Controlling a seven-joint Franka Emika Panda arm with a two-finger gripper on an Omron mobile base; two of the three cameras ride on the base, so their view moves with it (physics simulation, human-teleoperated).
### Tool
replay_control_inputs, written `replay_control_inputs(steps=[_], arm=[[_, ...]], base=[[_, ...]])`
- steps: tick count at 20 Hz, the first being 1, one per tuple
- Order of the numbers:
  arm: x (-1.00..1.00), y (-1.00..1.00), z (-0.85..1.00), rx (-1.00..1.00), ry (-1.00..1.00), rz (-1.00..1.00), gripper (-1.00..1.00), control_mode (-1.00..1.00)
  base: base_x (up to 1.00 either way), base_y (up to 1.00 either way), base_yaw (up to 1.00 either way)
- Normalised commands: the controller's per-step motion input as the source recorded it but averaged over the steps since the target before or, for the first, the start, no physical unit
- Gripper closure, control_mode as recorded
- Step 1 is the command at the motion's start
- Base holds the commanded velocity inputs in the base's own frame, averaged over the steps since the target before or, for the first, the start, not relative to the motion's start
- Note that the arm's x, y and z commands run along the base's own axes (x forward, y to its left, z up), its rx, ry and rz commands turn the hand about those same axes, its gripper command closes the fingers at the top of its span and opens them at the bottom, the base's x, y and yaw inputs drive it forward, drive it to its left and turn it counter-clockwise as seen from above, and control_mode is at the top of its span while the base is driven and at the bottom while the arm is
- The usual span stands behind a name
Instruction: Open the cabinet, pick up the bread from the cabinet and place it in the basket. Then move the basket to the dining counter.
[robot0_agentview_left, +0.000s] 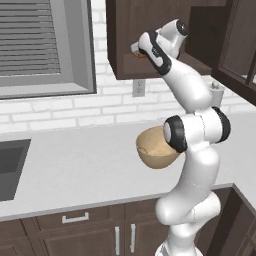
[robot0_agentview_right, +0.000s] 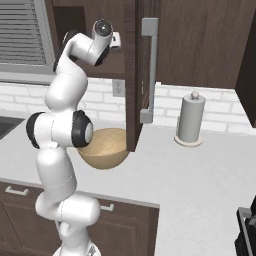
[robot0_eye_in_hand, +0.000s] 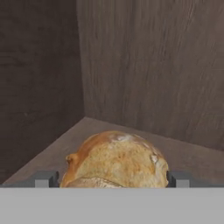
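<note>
Bread (robot0_eye_in_hand: 116, 159): golden-brown roll, closest to your hand camera, lying on the cabinet (robot0_eye_in_hand: 144, 74) floor near the back corner. Gripper (robot0_eye_in_hand: 113, 179): jaws spread wide, one fingertip (robot0_eye_in_hand: 46, 179) at each side of the roll (contact cannot be told). Cabinet door (robot0_agentview_right: 137, 75): swung open, grey handle (robot0_agentview_right: 148, 70) facing you. Basket (robot0_agentview_right: 102, 148): tan, on the white worktop (robot0_agentview_right: 200, 170) below, behind your arm. Paper-towel holder (robot0_agentview_right: 190, 120): upright, well right of the basket.
</note>
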Motion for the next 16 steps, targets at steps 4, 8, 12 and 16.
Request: replay_control_inputs(steps=[4,8,12,16], arm=[[-0.77,0.00,0.17,0.00,-0.15,-0.17,1.00,-1.00],[-1.00,0.00,0.44,-0.03,-0.13,-0.26,1.00,-1.00],[-1.00,0.00,0.46,0.00,-0.01,-0.28,1.00,-1.00],[-1.00,0.00,0.19,0.08,0.18,-0.26,1.00,-1.00]], base=[[0.00,0.00,0.00],[0.00,0.00,0.00],[0.00,0.00,0.00],[0.00,0.00,0.00]])
